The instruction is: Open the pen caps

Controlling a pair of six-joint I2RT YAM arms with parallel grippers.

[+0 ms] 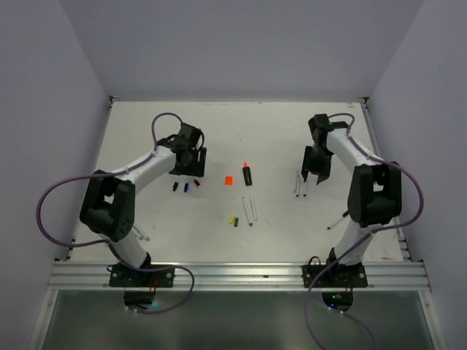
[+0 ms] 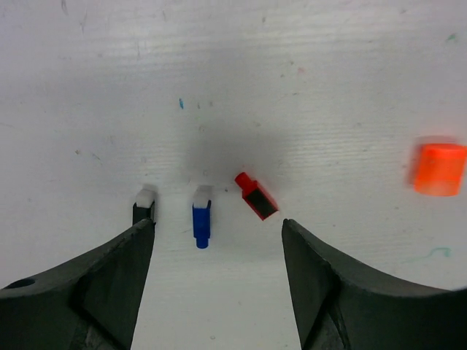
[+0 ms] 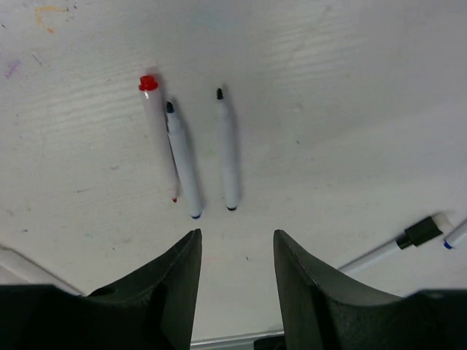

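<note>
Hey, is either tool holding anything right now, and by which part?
Nothing is held. The left tool and right tool both stand open, with caps and pens lying loose on the table.

We take this for a robotics lab test cell: a white table (image 1: 241,124) boxed in by plain grey walls (image 1: 241,44) at 9, 12 and 3 o'clock (more booth than room), a left arm (image 1: 146,169) and a right arm (image 1: 354,154) bolted to a metal rail (image 1: 233,275) at 6 o'clock, purple cables (image 1: 41,211) looping loose, and ink flecks (image 2: 181,103) staining the tabletop.
</note>
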